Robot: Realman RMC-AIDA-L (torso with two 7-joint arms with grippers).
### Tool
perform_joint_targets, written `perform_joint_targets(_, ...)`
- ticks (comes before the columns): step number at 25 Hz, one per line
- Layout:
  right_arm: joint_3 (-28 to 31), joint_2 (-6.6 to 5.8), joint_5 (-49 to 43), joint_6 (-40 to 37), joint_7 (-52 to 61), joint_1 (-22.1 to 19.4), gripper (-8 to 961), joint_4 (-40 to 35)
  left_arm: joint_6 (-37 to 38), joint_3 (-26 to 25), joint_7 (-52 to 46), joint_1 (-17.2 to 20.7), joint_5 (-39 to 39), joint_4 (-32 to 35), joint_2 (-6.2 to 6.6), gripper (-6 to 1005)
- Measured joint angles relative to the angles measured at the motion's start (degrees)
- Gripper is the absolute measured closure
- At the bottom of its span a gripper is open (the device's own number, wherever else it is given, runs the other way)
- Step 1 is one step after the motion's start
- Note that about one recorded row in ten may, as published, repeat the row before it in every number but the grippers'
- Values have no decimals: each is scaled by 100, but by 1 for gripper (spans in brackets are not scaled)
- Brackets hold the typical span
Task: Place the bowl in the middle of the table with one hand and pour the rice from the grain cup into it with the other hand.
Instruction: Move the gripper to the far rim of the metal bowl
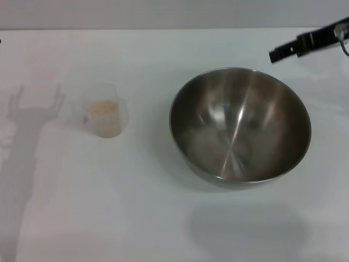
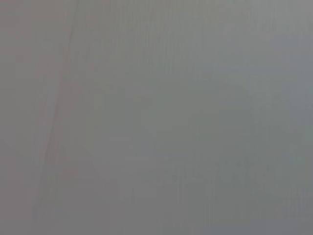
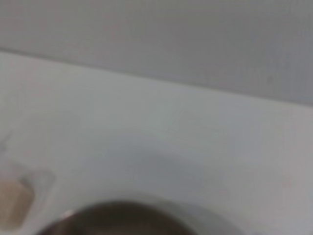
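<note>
Nearest you, the steel bowl [image 1: 240, 126] sits empty on the table [image 1: 136, 218], ready to receive. Left of the bowl, well apart, the grain cup [image 1: 103, 117] holds its rice [image 1: 103, 107]. Beyond the bowl's right rim, your right gripper [image 1: 278, 53] hovers; I cannot tell its finger spread.

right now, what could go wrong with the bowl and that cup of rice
The large shiny stainless-steel bowl sits right of the white table's middle; pushing its rounded wall could slide or rock it. The small clear plastic cup holding beige rice looks light, so a grasp might tip it and spill. The right hand hovers near the bowl's far rim and could clip it.
</note>
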Motion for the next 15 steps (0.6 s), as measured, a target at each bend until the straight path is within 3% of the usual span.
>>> perform_joint_targets(7,-48,-65,-160,347,-93,144,216,318,8,0,0,0,1,0,0,181)
perform_joint_targets(15,-60,-18,-528,366,-191,221,217,671,9,0,-7,54,2,0,-8,185)
